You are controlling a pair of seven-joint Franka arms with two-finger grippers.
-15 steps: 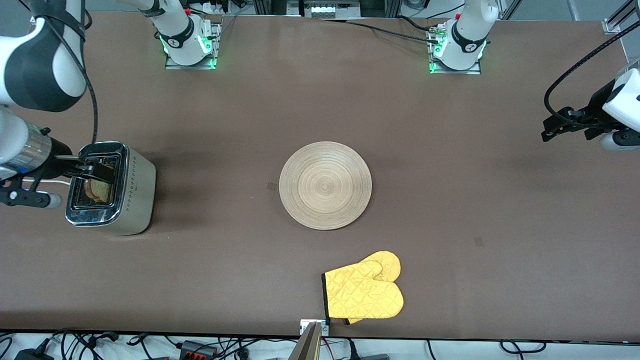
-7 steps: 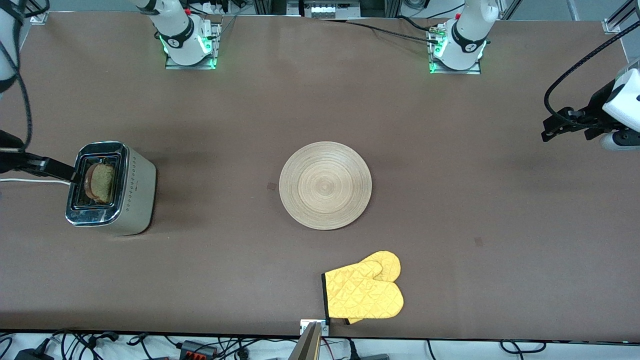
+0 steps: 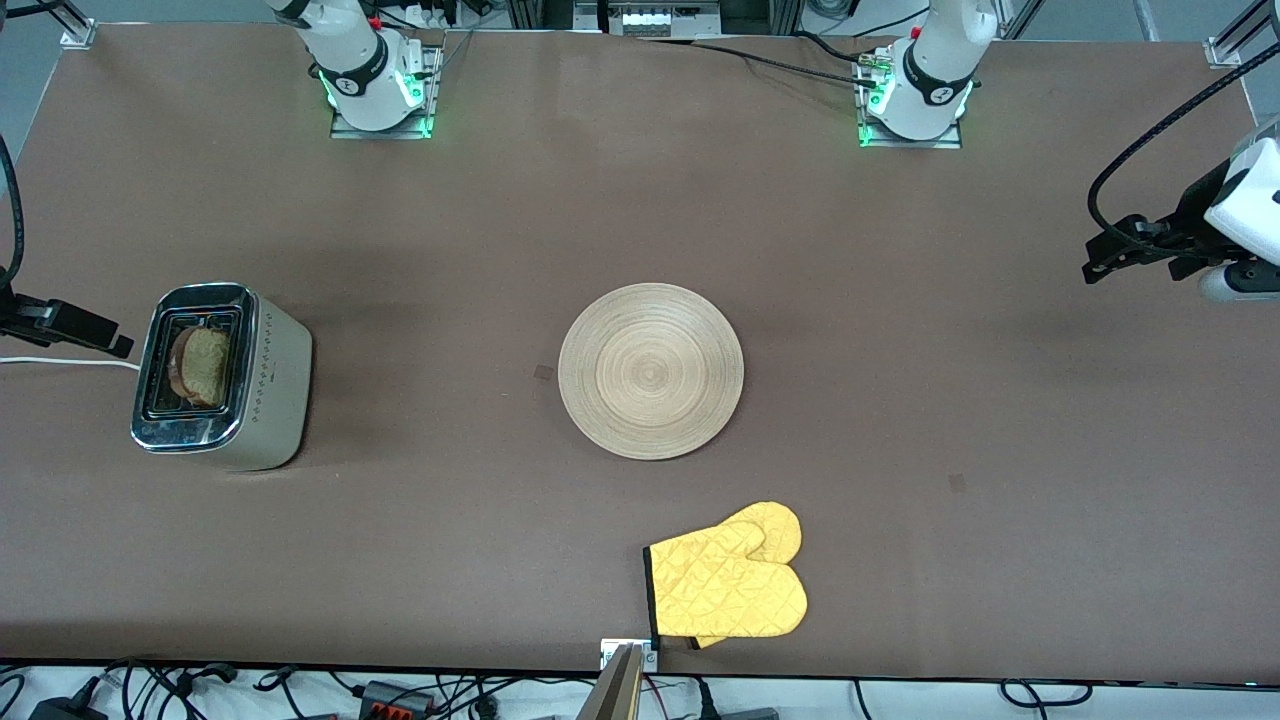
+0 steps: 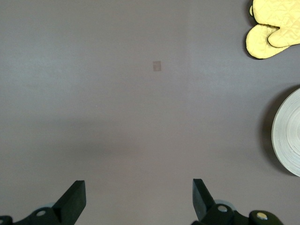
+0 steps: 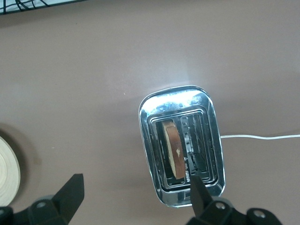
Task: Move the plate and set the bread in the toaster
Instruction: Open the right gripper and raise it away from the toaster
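Note:
The toaster (image 3: 222, 378) stands at the right arm's end of the table. The bread (image 3: 202, 365) stands in one of its slots, and the other slot is empty. The right wrist view shows the toaster (image 5: 180, 101) and the bread (image 5: 172, 147) from above. My right gripper (image 3: 100, 335) is open and empty, up over the table edge beside the toaster; its jaws (image 5: 136, 197) stand wide apart. The wooden plate (image 3: 650, 370) lies flat at the table's middle. My left gripper (image 3: 1095, 255) waits open and empty over the left arm's end of the table (image 4: 138, 199).
A yellow oven mitt (image 3: 728, 585) lies nearer the front camera than the plate, by the table's edge; it also shows in the left wrist view (image 4: 276, 26). The toaster's white cord (image 3: 60, 362) runs off the table's end. The plate's edge shows in both wrist views (image 4: 288, 140) (image 5: 7, 168).
My right gripper has drawn back from over the toaster's slot toward the table's end, leaving the bread in the slot. The left arm has not moved.

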